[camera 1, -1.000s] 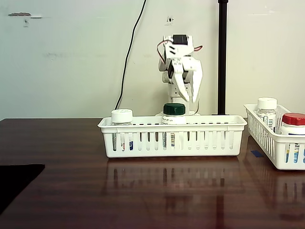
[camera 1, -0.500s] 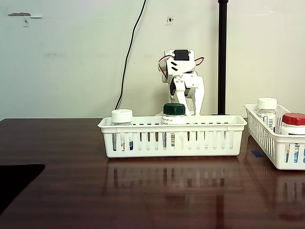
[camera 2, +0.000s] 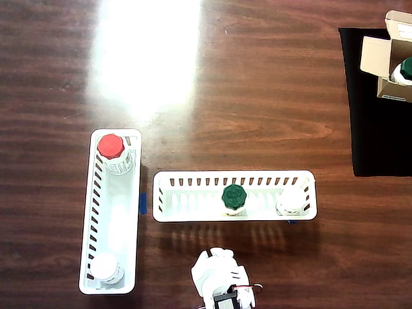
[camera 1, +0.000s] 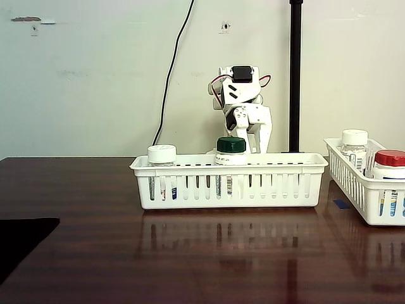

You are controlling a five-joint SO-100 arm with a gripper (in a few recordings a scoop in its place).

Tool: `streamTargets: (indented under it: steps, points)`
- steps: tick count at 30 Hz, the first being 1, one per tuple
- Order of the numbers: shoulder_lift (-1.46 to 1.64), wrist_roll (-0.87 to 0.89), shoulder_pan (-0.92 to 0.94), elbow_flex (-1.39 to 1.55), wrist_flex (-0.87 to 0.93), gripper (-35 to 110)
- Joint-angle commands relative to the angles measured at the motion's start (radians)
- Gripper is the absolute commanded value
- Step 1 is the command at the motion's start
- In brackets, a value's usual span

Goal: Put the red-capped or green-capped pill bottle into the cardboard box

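Note:
A green-capped pill bottle (camera 1: 231, 147) (camera 2: 234, 196) stands upright in the middle white basket (camera 1: 272, 161) (camera 2: 193, 175). A red-capped pill bottle (camera 1: 390, 166) (camera 2: 112, 149) stands in the side basket (camera 1: 354, 183) (camera 2: 87, 212). The cardboard box (camera 2: 376, 61) sits open at the top right of the overhead view, with another green-capped bottle (camera 2: 405, 69) inside it. My gripper (camera 1: 253, 142) (camera 2: 215, 264) is folded back on the arm behind the middle basket. It points down and holds nothing. I cannot make out the gap between its fingers.
White-capped bottles stand in the middle basket (camera 1: 162, 158) (camera 2: 291, 201) and in the side basket (camera 1: 354, 142) (camera 2: 106, 267). A black mat (camera 2: 376, 129) lies under the box. A black pole (camera 1: 295, 76) and a cable rise behind the arm.
The arm has folded down and back, and the gripper has dropped lower behind the basket. The bottles have not moved.

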Motion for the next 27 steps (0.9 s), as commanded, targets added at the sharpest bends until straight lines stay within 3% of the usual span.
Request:
streamTargets:
  steps: [1,12,27]
  points:
    - [0.086,-0.186,-0.005,0.002,0.011,3]
    - [0.086,-0.41,-0.006,0.002,0.011,3]
    - [0.086,-0.472,-0.006,0.002,0.011,3]
